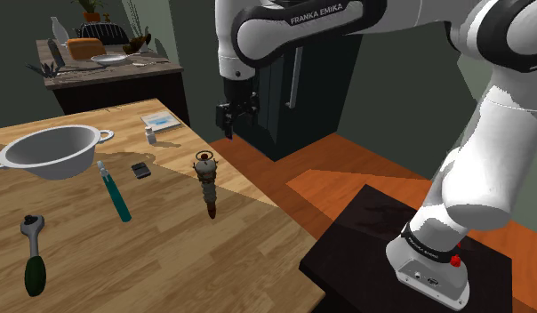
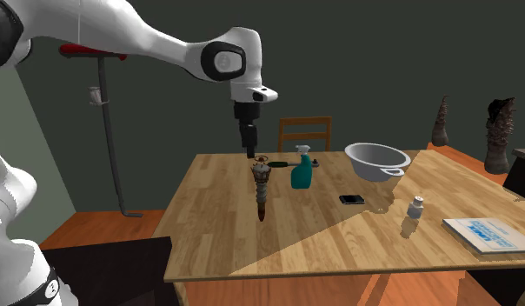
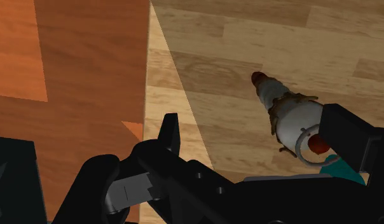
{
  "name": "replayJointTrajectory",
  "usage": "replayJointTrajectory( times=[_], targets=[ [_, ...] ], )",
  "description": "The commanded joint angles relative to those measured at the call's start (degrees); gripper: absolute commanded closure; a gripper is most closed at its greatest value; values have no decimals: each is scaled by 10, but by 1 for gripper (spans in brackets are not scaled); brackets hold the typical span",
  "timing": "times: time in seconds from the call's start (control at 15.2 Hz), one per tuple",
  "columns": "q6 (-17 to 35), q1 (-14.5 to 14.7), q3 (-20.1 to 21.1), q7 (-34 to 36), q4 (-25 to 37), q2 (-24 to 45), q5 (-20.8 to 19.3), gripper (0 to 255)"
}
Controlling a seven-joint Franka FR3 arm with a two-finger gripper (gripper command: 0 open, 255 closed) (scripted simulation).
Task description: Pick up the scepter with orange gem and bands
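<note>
One scepter (image 1: 205,182) stood on the wooden table (image 1: 169,258) close to its edge, pale with brown bands and an orange-red gem in its ringed head. A teal spray bottle (image 1: 115,194) stood near it. Above that head hung the black gripper (image 1: 234,122), fingers parted, clasping nothing and touching nothing. A white colander (image 1: 52,149) sat farther back.

The scepter (image 1: 206,185) stands upright on the wooden table (image 1: 169,262), close to the table's edge. Its pale shaft is wrapped with brown bands and tapers to a reddish tip. The head carries a grey ring around an orange-red gem. In the shoulder view the head points toward 12 o'clock and the tip toward 6 o'clock.
</note>
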Motion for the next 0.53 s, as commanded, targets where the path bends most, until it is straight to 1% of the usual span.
replayJointTrajectory(
  times=[0.0,0.26,0.46],
  targets=[
    [-6,13,7,16,50,52,-15,0],
    [-26,41,12,35,152,150,-44,0],
    [-51,67,13,45,245,229,-63,0]
  ],
)
